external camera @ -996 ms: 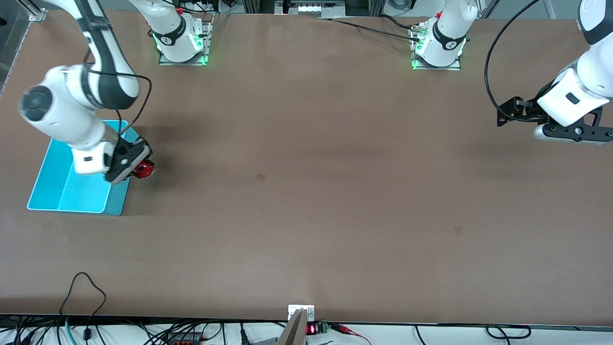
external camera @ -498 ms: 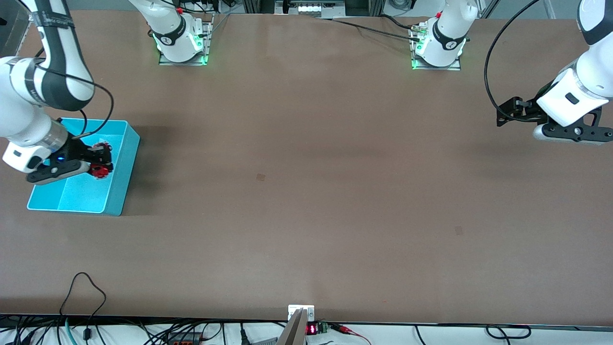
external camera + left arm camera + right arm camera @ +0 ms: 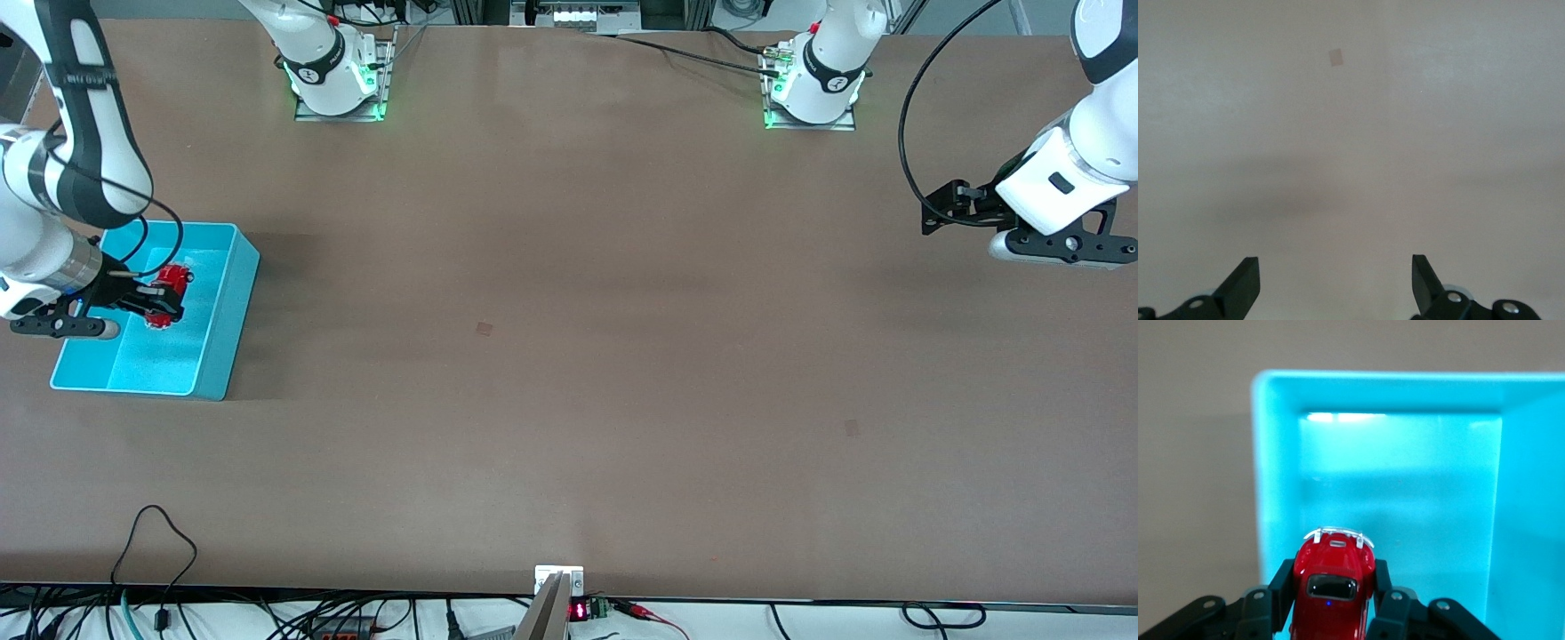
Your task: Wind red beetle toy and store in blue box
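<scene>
My right gripper is shut on the red beetle toy and holds it over the inside of the blue box, which stands at the right arm's end of the table. In the right wrist view the red beetle toy sits between the two black fingers, its silvery bumper pointing into the blue box. My left gripper is open and empty, held above bare table at the left arm's end; its fingertips show wide apart in the left wrist view.
The brown table is bare apart from two small dark marks. Cables and a small display lie along the edge nearest the front camera.
My right gripper has carried the red beetle toy from beside the box wall to over the inside of the box, turning as it went. The left arm has not moved.
</scene>
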{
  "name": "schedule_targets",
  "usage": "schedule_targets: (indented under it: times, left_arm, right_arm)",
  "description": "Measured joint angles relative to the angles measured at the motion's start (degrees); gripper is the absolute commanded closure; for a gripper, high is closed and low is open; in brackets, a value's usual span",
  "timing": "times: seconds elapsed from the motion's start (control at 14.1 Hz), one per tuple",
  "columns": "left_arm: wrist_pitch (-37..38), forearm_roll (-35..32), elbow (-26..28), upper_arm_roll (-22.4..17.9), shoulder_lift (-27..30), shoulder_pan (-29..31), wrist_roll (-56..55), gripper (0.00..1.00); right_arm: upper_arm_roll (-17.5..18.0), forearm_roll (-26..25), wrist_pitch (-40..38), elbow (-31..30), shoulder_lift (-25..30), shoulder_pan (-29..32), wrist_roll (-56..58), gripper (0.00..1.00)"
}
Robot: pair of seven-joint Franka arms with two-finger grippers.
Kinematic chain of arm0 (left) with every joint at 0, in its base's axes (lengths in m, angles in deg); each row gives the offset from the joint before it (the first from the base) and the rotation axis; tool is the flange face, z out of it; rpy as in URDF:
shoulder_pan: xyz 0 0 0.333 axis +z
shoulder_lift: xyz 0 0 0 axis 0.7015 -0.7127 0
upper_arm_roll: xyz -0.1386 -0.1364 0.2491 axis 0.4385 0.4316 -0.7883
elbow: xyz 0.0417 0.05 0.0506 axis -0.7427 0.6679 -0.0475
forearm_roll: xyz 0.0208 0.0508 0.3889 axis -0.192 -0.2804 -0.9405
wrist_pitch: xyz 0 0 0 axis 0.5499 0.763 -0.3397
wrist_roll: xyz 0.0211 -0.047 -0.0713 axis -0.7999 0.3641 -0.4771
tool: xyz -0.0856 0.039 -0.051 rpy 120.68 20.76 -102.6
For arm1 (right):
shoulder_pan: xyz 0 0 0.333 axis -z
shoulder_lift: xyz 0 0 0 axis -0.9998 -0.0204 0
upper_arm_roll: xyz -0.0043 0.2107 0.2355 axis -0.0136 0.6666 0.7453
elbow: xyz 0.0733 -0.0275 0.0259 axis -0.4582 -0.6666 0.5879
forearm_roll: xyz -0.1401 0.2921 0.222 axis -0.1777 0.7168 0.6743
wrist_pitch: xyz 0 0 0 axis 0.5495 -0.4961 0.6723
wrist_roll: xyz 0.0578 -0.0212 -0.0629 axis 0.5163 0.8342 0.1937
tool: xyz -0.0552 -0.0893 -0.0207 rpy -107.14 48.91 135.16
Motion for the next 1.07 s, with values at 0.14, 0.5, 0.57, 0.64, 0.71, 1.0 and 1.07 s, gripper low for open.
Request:
schedule_targets:
  times: [0.14, 0.5, 0.57, 0.64, 0.71, 1.0, 1.07]
  left_arm:
    - [0.0, 0.0, 0.0, 0.0, -0.01, 0.0, 0.0, 0.0]
    - [0.0, 0.0, 0.0, -0.02, -0.01, 0.0, 0.0, 0.0]
    - [0.0, 0.0, 0.0, -0.04, -0.01, 0.0, 0.0, 0.0]
    - [-0.01, 0.0, 0.0, -0.08, -0.01, 0.0, 0.0, 0.0]
    - [-0.04, 0.0, -0.01, -0.13, -0.01, 0.01, 0.0, 0.0]
    - [-0.05, 0.0, -0.03, -0.22, -0.01, 0.01, 0.0, 0.0]
    - [-0.05, 0.0, -0.03, -0.24, -0.01, 0.01, 0.0, 0.0]
  right_arm:
    - [-1.04, -0.34, 2.24, 0.04, -2.79, 0.09, 0.12, 1.0]
    - [-1.53, -0.91, 7.26, 0.13, -9.4, 0.84, 3.36, 0.98]
    - [-1.67, -0.95, 7.72, 0.17, -10.29, 1.03, 3.72, 0.81]
    - [-1.76, -0.95, 7.89, 0.19, -10.75, 1.16, 4.37, 0.69]
    - [-1.77, -0.95, 7.9, 0.2, -10.94, 1.25, 4.89, 0.61]
    - [-1.77, -0.96, 7.89, 0.21, -11.22, 1.32, 5.32, 0.0]
    - [-1.77, -0.97, 7.88, 0.21, -11.22, 1.32, 5.32, 0.0]
